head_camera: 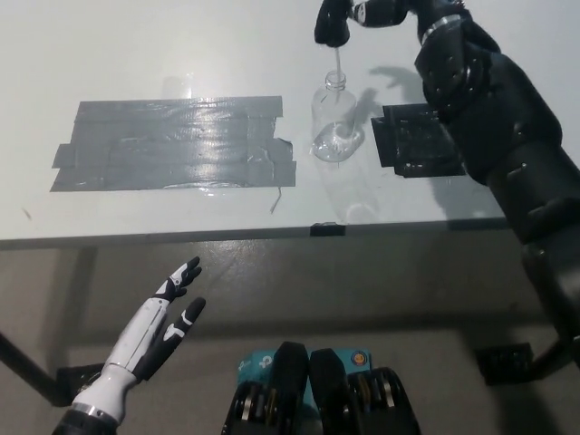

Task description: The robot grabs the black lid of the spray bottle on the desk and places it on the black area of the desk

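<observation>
A clear spray bottle (333, 127) stands upright on the white desk (181, 45), right of centre. My black right hand (376, 11) is at the picture's top edge, shut on the black lid (331, 29). The lid hangs above the bottle's neck, and its thin dip tube (336, 62) runs down to the neck. A small black patch (412, 140) lies on the desk just right of the bottle, partly under my right forearm. My white left hand (159, 326) rests open at the lower left, below the desk's front edge.
A large patch of grey tape strips (172, 145) covers the desk left of the bottle. The desk's front edge (227, 236) crosses the middle of the picture. A small dark clip (327, 229) sits on that edge.
</observation>
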`<state>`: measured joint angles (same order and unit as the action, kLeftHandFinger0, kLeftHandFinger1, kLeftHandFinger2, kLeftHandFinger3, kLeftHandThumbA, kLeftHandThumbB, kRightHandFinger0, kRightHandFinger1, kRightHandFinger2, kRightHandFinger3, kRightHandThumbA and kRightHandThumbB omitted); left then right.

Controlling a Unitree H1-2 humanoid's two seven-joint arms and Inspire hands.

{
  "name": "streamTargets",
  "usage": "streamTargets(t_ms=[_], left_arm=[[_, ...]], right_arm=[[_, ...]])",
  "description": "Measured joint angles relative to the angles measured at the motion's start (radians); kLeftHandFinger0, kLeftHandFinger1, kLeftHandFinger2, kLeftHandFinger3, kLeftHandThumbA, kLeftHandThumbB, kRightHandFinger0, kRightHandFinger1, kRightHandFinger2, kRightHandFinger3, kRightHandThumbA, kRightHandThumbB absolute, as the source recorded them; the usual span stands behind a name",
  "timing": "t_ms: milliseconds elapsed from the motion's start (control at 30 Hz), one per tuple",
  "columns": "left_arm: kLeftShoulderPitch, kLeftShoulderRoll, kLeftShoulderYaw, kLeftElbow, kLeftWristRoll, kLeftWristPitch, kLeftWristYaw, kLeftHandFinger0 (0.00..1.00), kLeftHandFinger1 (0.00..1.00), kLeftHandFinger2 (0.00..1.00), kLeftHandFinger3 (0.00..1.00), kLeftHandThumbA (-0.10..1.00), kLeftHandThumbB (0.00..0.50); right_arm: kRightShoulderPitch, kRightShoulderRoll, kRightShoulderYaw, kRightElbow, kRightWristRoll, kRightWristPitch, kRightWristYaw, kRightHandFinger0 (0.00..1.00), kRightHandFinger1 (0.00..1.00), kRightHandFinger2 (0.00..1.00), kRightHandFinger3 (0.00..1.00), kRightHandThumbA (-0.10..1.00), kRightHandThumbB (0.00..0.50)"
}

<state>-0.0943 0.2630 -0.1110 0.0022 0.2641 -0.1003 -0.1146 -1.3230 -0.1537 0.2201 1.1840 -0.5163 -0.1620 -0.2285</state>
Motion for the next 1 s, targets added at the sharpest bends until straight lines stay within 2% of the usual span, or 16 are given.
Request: streamTargets(t_ms=[33, 133, 233, 300, 400, 467, 633, 733, 767, 800, 833, 867, 900, 933, 967, 1000], left_arm=[[0.000, 0.000, 0.000, 0.000, 0.000, 0.000, 0.000, 1.00, 1.00, 1.00, 1.00, 1.00, 0.022], [0.000, 0.000, 0.000, 0.000, 0.000, 0.000, 0.000, 1.00, 1.00, 1.00, 1.00, 1.00, 0.017], [0.000, 0.000, 0.000, 0.000, 0.002, 0.003, 0.000, 1.00, 1.00, 1.00, 1.00, 1.00, 0.008], [0.000, 0.001, 0.000, 0.001, 0.003, 0.003, 0.000, 1.00, 1.00, 1.00, 1.00, 1.00, 0.010], [0.000, 0.001, 0.000, 0.001, 0.005, 0.005, 0.000, 1.00, 1.00, 1.00, 1.00, 1.00, 0.020], [0.000, 0.002, 0.000, 0.001, 0.008, 0.006, 0.000, 1.00, 1.00, 1.00, 1.00, 1.00, 0.011], [-0.001, 0.002, 0.000, 0.003, 0.013, 0.005, 0.000, 1.00, 1.00, 1.00, 1.00, 1.00, 0.010], [-0.001, 0.003, 0.000, 0.003, 0.015, 0.005, 0.000, 1.00, 1.00, 1.00, 1.00, 1.00, 0.022], [-0.001, 0.003, 0.000, 0.004, 0.016, 0.005, 0.000, 1.00, 1.00, 1.00, 1.00, 1.00, 0.032], [-0.001, 0.004, 0.000, 0.005, 0.016, 0.005, 0.000, 1.00, 1.00, 1.00, 1.00, 1.00, 0.029], [-0.001, 0.004, 0.000, 0.006, 0.016, 0.005, 0.000, 1.00, 1.00, 1.00, 1.00, 1.00, 0.020], [-0.002, 0.005, 0.000, 0.006, 0.016, 0.005, 0.000, 1.00, 1.00, 1.00, 1.00, 1.00, 0.018], [-0.002, 0.005, 0.000, 0.007, 0.016, 0.005, 0.000, 1.00, 1.00, 1.00, 1.00, 1.00, 0.022], [-0.003, 0.006, 0.000, 0.009, 0.016, 0.005, 0.000, 1.00, 1.00, 1.00, 1.00, 1.00, 0.017], [-0.004, 0.006, 0.000, 0.010, 0.017, 0.005, 0.000, 1.00, 0.99, 1.00, 1.00, 1.00, 0.003], [-0.005, 0.006, 0.000, 0.010, 0.018, 0.005, 0.000, 1.00, 0.99, 1.00, 1.00, 1.00, 0.000]], right_arm=[[0.000, -0.003, -0.011, 0.000, 0.010, 0.000, 0.002, 0.07, 0.32, 0.56, 0.61, 0.89, 0.002], [0.000, -0.011, -0.033, 0.000, 0.034, 0.000, 0.005, 0.04, 0.27, 0.53, 0.62, 0.86, 0.000], [0.000, -0.024, -0.047, 0.000, 0.057, -0.002, 0.008, 0.01, 0.27, 0.56, 0.64, 0.85, 0.000], [0.000, -0.032, -0.060, 0.000, 0.072, -0.004, 0.012, 0.02, 0.32, 0.61, 0.67, 0.87, 0.000], [0.000, -0.046, -0.088, 0.000, 0.096, -0.004, 0.017, 0.03, 0.34, 0.63, 0.69, 0.90, 0.006], [0.000, -0.053, -0.101, 0.001, 0.109, -0.004, 0.018, 0.02, 0.30, 0.55, 0.59, 0.93, 0.025], [0.000, -0.071, -0.170, 0.002, 0.162, -0.004, 0.019, 0.00, 0.11, 0.36, 0.31, 0.87, 0.000], [0.000, -0.083, -0.203, 0.009, 0.197, -0.004, 0.021, 0.00, 0.10, 0.35, 0.29, 0.86, 0.029], [0.001, -0.086, -0.207, 0.011, 0.202, -0.004, 0.022, 0.11, 0.12, 0.30, 0.27, 0.83, 0.067], [0.002, -0.091, -0.210, 0.014, 0.212, -0.004, 0.024, 0.17, 0.20, 0.38, 0.35, 0.82, 0.098], [0.003, -0.094, -0.209, 0.014, 0.216, -0.005, 0.026, 0.27, 0.29, 0.46, 0.46, 0.81, 0.167], [0.004, -0.098, -0.204, 0.014, 0.218, -0.006, 0.031, 0.42, 0.41, 0.56, 0.64, 0.82, 0.195], [0.004, -0.101, -0.200, 0.014, 0.219, -0.007, 0.036, 0.62, 0.62, 0.79, 0.91, 0.87, 0.254], [0.006, -0.105, -0.189, 0.013, 0.221, -0.009, 0.050, 0.77, 0.80, 1.00, 1.00, 0.93, 0.303], [0.008, -0.107, -0.175, 0.007, 0.221, -0.009, 0.072, 0.89, 0.96, 1.00, 1.00, 0.95, 0.350], [0.011, -0.107, -0.164, 0.001, 0.221, -0.008, 0.092, 0.94, 1.00, 1.00, 1.00, 0.95, 0.363]])
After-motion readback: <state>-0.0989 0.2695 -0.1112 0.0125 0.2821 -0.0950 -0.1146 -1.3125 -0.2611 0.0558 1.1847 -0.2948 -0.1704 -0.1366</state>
